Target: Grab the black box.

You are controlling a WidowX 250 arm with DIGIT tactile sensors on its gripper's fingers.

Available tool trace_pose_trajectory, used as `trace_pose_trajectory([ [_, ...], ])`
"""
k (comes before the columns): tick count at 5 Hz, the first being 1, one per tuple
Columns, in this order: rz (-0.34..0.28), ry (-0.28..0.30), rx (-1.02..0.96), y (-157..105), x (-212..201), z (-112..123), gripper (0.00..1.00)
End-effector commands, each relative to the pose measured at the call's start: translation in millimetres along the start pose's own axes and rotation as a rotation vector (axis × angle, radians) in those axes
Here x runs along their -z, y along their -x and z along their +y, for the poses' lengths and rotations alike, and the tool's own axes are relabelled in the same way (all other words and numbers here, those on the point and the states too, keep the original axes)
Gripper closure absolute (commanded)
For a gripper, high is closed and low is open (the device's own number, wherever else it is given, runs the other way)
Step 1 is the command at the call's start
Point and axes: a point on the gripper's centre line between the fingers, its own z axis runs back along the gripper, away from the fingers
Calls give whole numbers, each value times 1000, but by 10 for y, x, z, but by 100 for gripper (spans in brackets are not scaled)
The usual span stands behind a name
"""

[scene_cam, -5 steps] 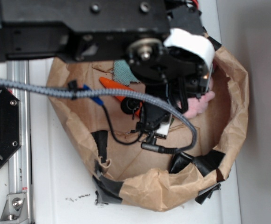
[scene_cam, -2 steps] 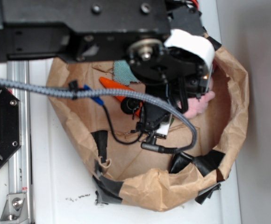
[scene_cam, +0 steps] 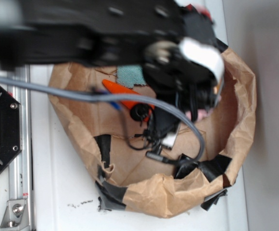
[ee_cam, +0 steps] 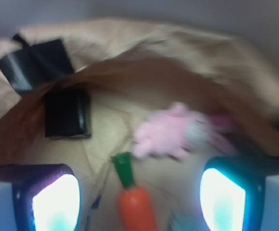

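Jaws spread wide, nothing between them — the gripper (ee_cam: 138, 197) hangs inside the crumpled brown paper wall (scene_cam: 235, 91). Ahead and to the left in the wrist view lies the small glossy black box (ee_cam: 66, 114), close under the wall's inner face, well apart from the jaws. Nearer, almost midway between them, lies the orange toy carrot with green top (ee_cam: 133, 202); the pink plush bunny (ee_cam: 166, 131) sits ahead to the right. Room looks tight on the box's far side — the wall crowds it; its near side seems open.
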Motion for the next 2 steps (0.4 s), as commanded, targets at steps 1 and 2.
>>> trace_pose_trajectory([
  [1, -43, -29, 281, -159, 179, -231, 0],
  [2, -46, -16, 357, -187, 210, -447, 0],
])
